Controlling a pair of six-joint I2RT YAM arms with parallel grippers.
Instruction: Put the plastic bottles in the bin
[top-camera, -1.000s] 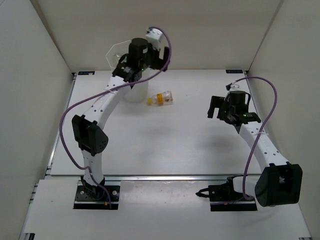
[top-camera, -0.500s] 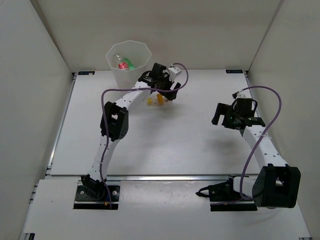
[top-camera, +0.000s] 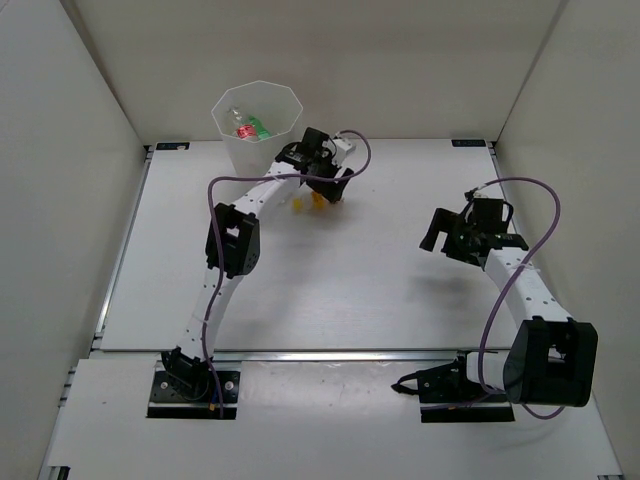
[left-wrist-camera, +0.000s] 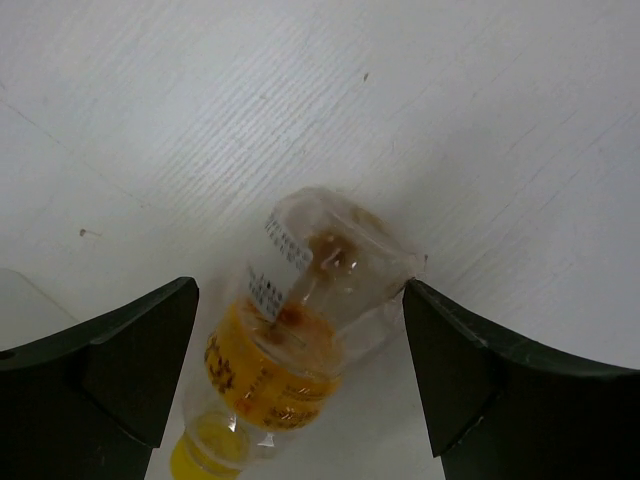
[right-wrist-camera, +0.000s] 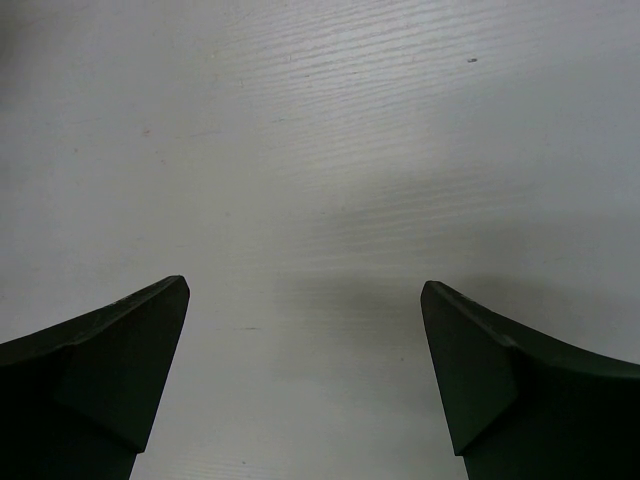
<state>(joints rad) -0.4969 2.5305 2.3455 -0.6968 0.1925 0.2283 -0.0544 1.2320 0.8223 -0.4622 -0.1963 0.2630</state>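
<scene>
A clear bottle with a yellow-orange label (left-wrist-camera: 290, 345) and yellow cap lies on its side on the white table, just right of the bin (top-camera: 256, 125). My left gripper (top-camera: 318, 190) hangs over it, open, one finger on each side of the bottle, not touching it. In the top view only a bit of the bottle (top-camera: 300, 204) shows under the gripper. The translucent faceted bin stands at the back left with bottles inside, a red label and a green one showing (top-camera: 246, 127). My right gripper (top-camera: 450, 240) is open and empty over bare table at the right.
White walls close in the table on the left, back and right. The bin stands near the back left corner. The left arm reaches far across the table's left half.
One second ago my left gripper was higher up, just right of the bin. It has since come down over the yellow-label bottle. The right gripper has shifted slightly.
</scene>
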